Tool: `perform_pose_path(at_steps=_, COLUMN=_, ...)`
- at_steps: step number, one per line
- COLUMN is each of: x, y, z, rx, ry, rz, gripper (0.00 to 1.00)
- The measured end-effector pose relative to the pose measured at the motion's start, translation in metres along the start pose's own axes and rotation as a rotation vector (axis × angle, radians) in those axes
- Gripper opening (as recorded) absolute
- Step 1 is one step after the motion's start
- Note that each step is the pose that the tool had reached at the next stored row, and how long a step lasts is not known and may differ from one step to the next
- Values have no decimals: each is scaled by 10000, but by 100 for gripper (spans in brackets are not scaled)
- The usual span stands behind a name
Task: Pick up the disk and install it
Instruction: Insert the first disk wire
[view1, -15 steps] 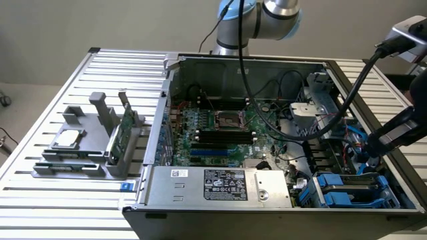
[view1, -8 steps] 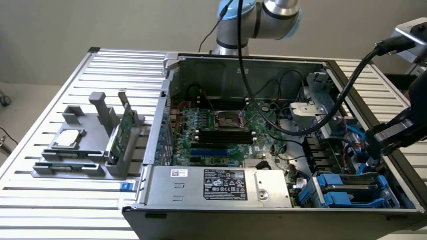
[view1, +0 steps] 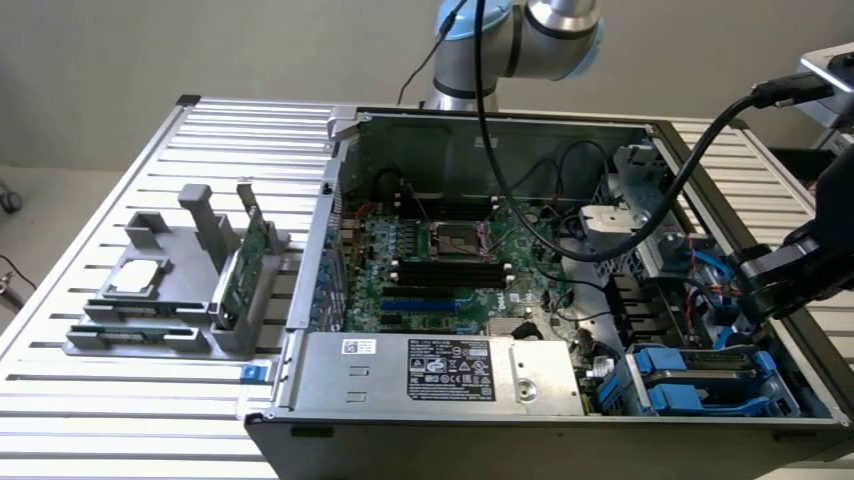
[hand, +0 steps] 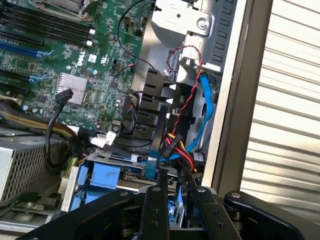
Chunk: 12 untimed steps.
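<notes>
My gripper hangs over the right end of the open computer case, just above the blue drive cage. In the wrist view its two black fingers stand a narrow gap apart at the gripper. They are closed on something small and dark, with a sliver of the blue cage behind. The rest of that thing is hidden by the fingers. The blue cage lies close beside and below the fingertips.
Blue, red and black cables run along the case's side wall close to the fingers. The motherboard and power supply take up the case. On the slatted table a grey holder carries a silver chip and a green card.
</notes>
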<state>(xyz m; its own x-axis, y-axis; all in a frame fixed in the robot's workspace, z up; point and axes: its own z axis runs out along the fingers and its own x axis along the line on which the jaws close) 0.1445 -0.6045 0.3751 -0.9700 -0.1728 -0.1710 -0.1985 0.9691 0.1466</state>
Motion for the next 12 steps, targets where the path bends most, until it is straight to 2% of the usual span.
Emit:
perform_pose_path(at_steps=5, x=-4, y=24, z=13, rx=68, ry=-93, rz=329, gripper=25)
perform_pose_path(at_steps=12, x=-9, y=91, z=65, rx=117, ry=-142, rz=598, gripper=25)
